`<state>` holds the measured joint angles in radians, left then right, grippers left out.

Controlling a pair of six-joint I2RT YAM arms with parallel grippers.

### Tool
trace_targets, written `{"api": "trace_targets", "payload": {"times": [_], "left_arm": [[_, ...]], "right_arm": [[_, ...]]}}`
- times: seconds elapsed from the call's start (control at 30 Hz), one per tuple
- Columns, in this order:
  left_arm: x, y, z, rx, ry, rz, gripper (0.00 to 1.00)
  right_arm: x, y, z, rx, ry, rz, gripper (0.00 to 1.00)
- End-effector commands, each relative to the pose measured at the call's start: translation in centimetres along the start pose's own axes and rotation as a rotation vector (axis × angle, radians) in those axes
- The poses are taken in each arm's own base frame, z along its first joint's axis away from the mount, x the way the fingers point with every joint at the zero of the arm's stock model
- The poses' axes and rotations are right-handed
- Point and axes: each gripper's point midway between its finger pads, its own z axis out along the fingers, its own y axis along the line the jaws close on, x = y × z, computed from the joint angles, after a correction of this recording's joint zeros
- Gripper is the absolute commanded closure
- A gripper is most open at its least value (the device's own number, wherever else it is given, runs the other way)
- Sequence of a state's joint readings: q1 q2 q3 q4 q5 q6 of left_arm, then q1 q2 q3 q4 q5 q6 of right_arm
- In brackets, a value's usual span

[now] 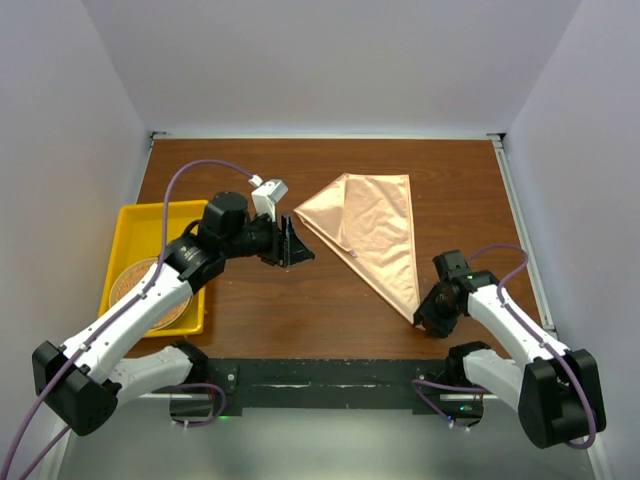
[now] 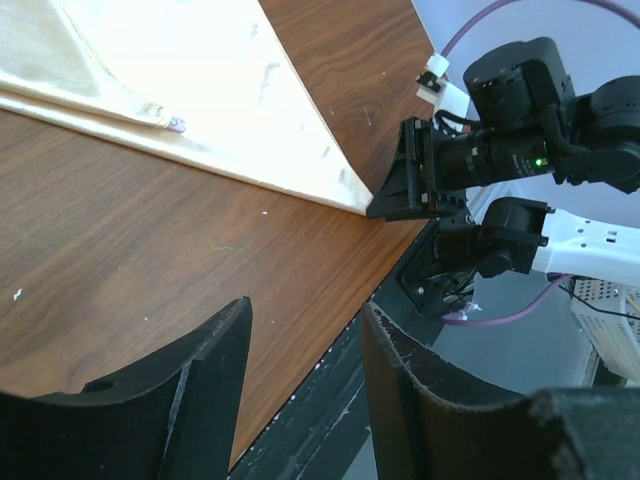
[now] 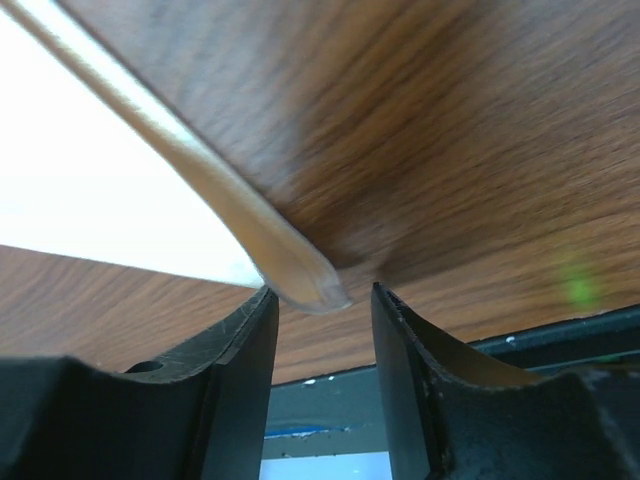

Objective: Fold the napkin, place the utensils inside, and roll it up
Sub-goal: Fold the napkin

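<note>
The napkin lies folded in a four-sided shape at centre-right of the top view, its tip toward the lower right. The right gripper sits at that tip, jaws apart, the corner between them unpinched. The left gripper, jaws apart and empty, is just left of the napkin's left corner. A yellow tray stands at far left.

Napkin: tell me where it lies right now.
In the top view the napkin lies folded right of the table's middle, its near tip at the right hand, its left corner beside the left hand.
</note>
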<state>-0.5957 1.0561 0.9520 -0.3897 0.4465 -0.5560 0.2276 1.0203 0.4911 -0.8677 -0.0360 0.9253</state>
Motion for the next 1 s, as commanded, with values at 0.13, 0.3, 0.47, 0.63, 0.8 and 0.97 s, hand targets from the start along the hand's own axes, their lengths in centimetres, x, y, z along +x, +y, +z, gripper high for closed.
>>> {"api": "trace_targets", "payload": {"times": [0.13,0.3,0.47,0.63,0.8,0.97], "left_arm": [[-2.0,-1.1,-0.4,0.017,-0.036,0.02,0.48],[-2.2,-1.0,-0.2,0.01,-0.034,0.021,0.48],[-2.4,-0.9,0.0,0.002,-0.033,0.022,0.48],[-2.5,-0.3,0.6,-0.016,-0.028,0.017,0.48],[-3.4,0.6,0.8,-0.063,-0.053,-0.003,0.48],[-4.0,1.5,0.7,-0.111,-0.093,-0.058,0.48]], "right_arm": [[-0.8,-0.2,1.3,-0.011,-0.054,0.03,0.6],[-1.3,0.4,1.6,-0.023,-0.063,0.017,0.69],[-2.4,1.5,0.9,-0.029,-0.071,-0.053,0.85],[-3.1,2.8,-1.0,-0.058,-0.075,-0.134,0.97],[-4.7,6.9,-4.7,-0.18,-0.086,-0.279,1.0],[-8.5,15.1,-8.2,-0.328,-0.154,-0.437,1.0]]}}
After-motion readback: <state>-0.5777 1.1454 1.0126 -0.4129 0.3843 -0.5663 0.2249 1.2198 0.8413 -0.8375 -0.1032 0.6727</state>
